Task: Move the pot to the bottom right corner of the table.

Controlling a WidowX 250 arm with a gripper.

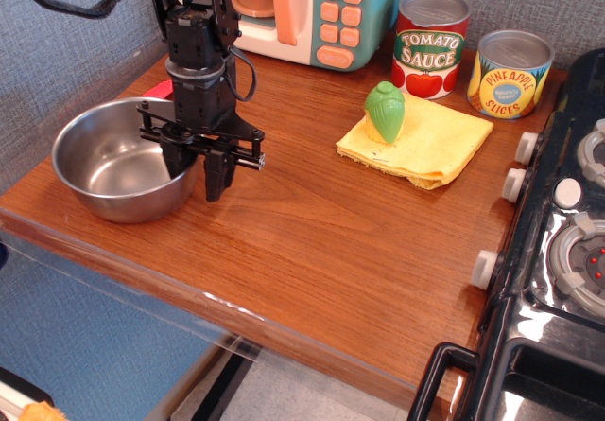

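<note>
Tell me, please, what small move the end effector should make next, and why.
Probably lift slightly. The end effector looks closed over the pot rim, one finger inside, one outside, and the pot sits at the table left edge, far from the bottom right corner.

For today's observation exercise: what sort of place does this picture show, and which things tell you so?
Probably a toy kitchen set up for a robot: a toy microwave with big pink buttons, a black toy stove with white knobs, and food cans on a wooden table.
</note>
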